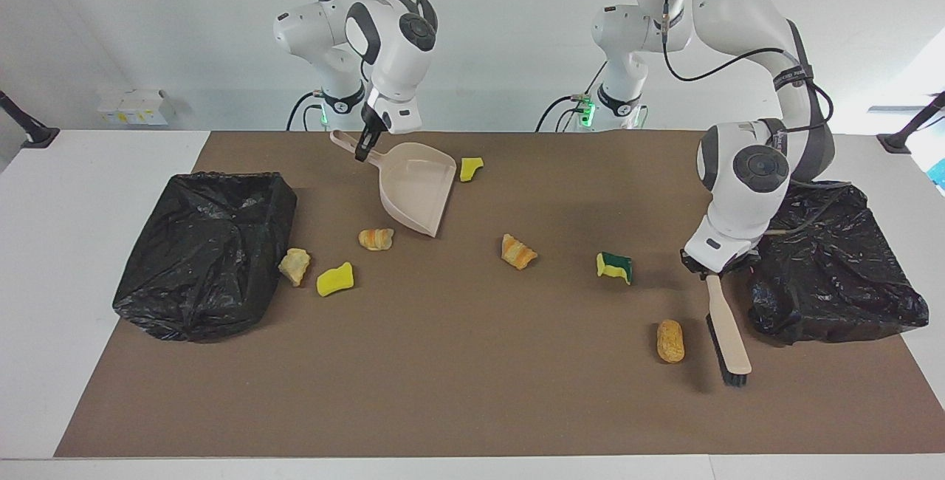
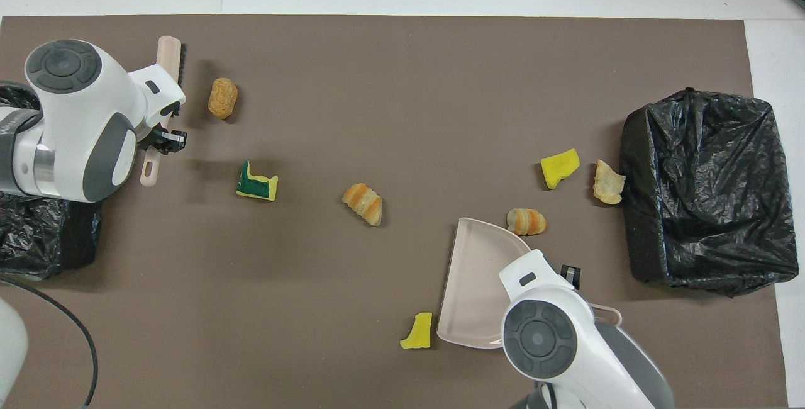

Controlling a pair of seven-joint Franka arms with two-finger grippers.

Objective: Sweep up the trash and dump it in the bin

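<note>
Facing view is showing the left gripper (image 1: 710, 272) clamping the brush (image 1: 728, 337) just beside the lump (image 1: 670, 340), the right gripper (image 1: 363, 149) clamping the dustpan (image 1: 415, 186); bristles should be staying flat, sweeping dustpanward.

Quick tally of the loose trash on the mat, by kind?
Sponge pieces: 3
Bread-like lumps: 4
Total: 7; the dustpan holds none.
</note>
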